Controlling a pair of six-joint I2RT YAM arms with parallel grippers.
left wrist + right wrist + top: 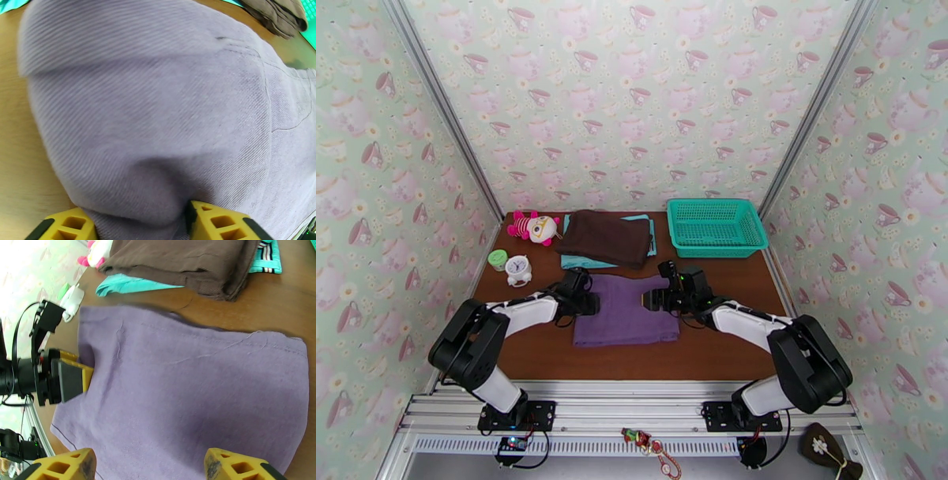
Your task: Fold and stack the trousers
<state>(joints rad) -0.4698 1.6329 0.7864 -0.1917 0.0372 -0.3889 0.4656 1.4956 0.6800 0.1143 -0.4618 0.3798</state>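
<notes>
The purple trousers (624, 309) lie folded into a rough rectangle at the middle of the table. My left gripper (584, 304) is at their left edge. In the left wrist view its yellow fingers (67, 228) hold a raised bulge of the purple fabric (158, 110) between them. The right wrist view shows that left gripper (73, 378) clamped over the cloth's left border. My right gripper (656, 298) is at the right edge of the trousers, open, and its fingertips (63, 467) straddle flat purple cloth (189, 382).
A dark brown garment (607, 237) lies folded on a light teal cloth (577, 262) behind the trousers. A teal basket (715, 227) stands at the back right. A pink plush toy (533, 226), a white alarm clock (518, 270) and a small green object (498, 259) sit at the left.
</notes>
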